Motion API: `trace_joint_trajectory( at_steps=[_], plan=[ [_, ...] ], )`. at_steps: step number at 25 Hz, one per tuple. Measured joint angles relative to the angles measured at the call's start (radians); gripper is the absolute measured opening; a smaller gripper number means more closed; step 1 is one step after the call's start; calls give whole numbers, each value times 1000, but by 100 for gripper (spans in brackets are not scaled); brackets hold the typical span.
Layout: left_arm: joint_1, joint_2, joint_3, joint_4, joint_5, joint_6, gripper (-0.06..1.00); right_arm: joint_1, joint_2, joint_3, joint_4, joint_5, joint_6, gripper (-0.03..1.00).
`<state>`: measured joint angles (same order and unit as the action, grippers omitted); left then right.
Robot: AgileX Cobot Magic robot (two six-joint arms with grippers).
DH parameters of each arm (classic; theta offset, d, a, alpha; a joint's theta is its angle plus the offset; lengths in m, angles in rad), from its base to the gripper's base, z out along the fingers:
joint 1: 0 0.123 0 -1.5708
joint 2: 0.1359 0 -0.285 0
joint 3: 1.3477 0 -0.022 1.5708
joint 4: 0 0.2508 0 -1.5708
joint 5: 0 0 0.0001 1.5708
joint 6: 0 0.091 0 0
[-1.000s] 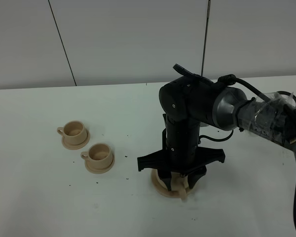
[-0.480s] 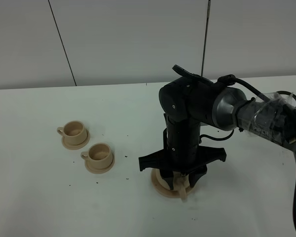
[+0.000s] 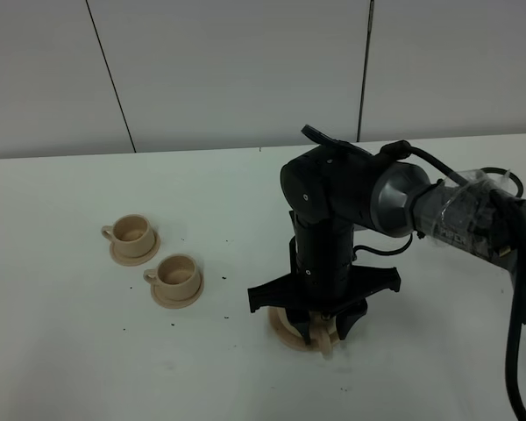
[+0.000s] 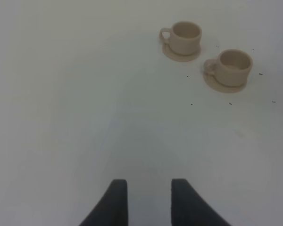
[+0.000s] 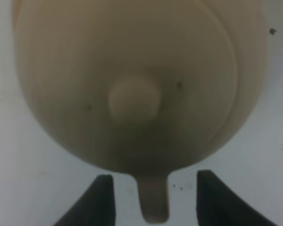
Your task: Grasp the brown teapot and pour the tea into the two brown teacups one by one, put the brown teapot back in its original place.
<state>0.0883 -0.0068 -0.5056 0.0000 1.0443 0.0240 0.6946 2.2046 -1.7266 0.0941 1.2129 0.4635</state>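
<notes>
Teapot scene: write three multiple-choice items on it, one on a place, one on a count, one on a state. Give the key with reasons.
1. In the high view, where do the cups stand relative to the teapot?
A) to its left
B) to its right
C) behind it

2. How many cups are on the table?
A) one
B) two
C) three

3. How does the right pincer stand?
A) shut on the lid knob
B) holding a cup
C) open, a finger on each side of the handle

Key:
1 A, both cups sit left of the teapot under the pincer.
2 B, only two cups show in the high and left wrist views.
3 C, bare table shows between the handle and each finger.
</notes>
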Motion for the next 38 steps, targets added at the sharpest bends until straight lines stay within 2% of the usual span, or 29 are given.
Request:
trace_joint_trajectory(
  at_steps=[10, 21, 38],
  plan=[
    [0, 0, 0, 0, 0, 0, 30, 0, 1, 0, -23, 0, -3, 37],
    [0, 0, 0, 0, 0, 0, 30, 0, 2, 0, -25, 2, -2, 21],
    [0, 0, 0, 0, 0, 0, 30, 0, 22, 0, -21, 6, -15, 17]
  ],
)
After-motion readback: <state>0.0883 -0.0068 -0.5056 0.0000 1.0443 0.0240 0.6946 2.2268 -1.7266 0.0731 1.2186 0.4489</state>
